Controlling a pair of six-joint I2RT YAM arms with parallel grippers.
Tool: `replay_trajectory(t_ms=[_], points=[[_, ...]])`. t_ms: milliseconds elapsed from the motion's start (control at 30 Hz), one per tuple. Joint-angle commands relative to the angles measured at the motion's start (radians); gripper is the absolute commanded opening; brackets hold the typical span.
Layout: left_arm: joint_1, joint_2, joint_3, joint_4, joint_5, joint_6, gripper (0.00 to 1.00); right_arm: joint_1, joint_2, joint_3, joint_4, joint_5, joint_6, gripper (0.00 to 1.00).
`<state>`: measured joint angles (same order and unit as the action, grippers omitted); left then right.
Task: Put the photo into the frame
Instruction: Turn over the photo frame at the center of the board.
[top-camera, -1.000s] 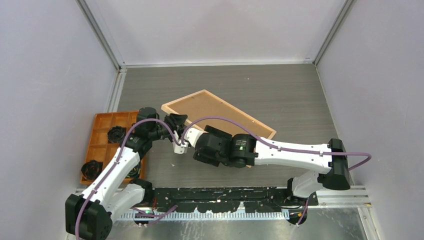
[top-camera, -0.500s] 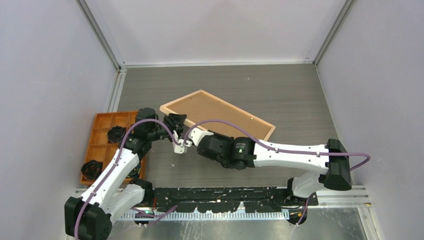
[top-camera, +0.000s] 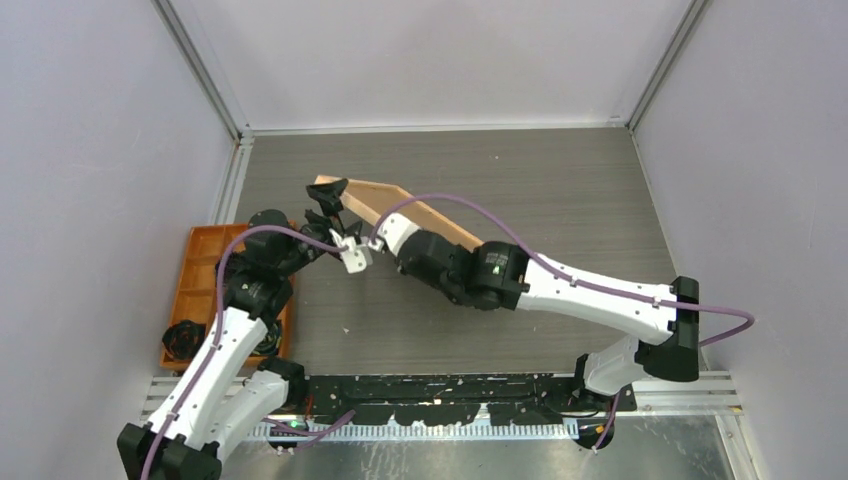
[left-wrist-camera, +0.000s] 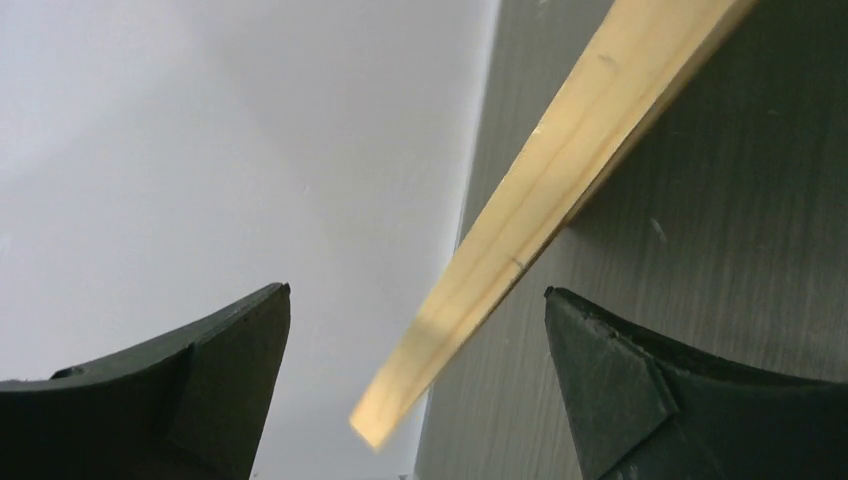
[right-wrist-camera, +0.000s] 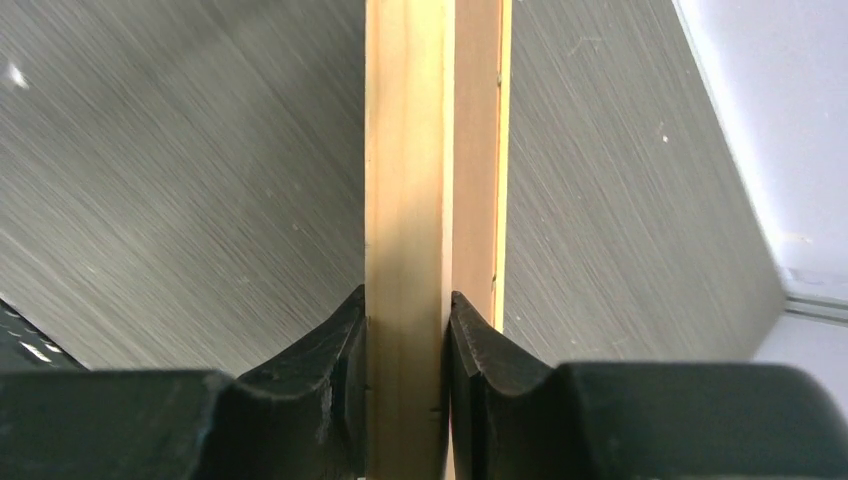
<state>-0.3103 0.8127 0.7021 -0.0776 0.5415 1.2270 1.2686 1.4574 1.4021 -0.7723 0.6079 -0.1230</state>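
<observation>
As right jaws pinch it, one frame stands tilted.

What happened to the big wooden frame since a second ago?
The frame was already tilted. Now it is tipped up steeply on its edge. The right gripper is clamped on its wooden strip and has swung toward the back wall with it. The left gripper moved that way too and sits open around the frame's edge without touching it. The orange tray stayed put.

orange tray, black parts inside
</observation>
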Motion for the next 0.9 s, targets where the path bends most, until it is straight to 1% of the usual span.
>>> replay_trajectory(t_ms=[0,100,167,233,300,333,433,500,600,667,767,867], points=[[0.008,-0.048,0.115,0.047,-0.196,-0.298,1.00,-0.071,0.014,0.235,0.002,-0.121,0.109,0.06],[0.023,-0.059,0.185,-0.040,-0.272,-0.402,1.00,-0.141,0.062,0.372,-0.052,-0.233,0.197,0.06],[0.032,-0.041,0.255,-0.159,-0.299,-0.445,1.00,-0.219,0.095,0.449,-0.087,-0.324,0.281,0.05],[0.034,0.014,0.343,-0.313,-0.348,-0.500,1.00,-0.338,0.121,0.490,-0.097,-0.482,0.402,0.05],[0.049,0.101,0.457,-0.501,-0.363,-0.568,1.00,-0.440,0.128,0.484,-0.079,-0.626,0.496,0.04],[0.079,0.145,0.523,-0.600,-0.339,-0.620,1.00,-0.484,0.130,0.468,-0.066,-0.677,0.531,0.04],[0.144,0.254,0.613,-0.726,-0.264,-0.695,1.00,-0.571,0.117,0.413,-0.030,-0.744,0.583,0.04],[0.158,0.295,0.632,-0.762,-0.261,-0.705,1.00,-0.628,0.106,0.376,-0.020,-0.780,0.609,0.04],[0.167,0.346,0.617,-0.764,-0.264,-0.713,1.00,-0.722,0.059,0.272,0.028,-0.872,0.661,0.04],[0.168,0.374,0.589,-0.748,-0.258,-0.716,1.00,-0.782,-0.003,0.171,0.083,-0.912,0.695,0.04],[0.168,0.411,0.532,-0.707,-0.250,-0.711,1.00,-0.838,-0.100,-0.016,0.183,-0.947,0.733,0.04],[0.168,0.473,0.496,-0.684,-0.257,-0.712,1.00,-0.875,-0.184,-0.210,0.279,-0.947,0.752,0.04]])
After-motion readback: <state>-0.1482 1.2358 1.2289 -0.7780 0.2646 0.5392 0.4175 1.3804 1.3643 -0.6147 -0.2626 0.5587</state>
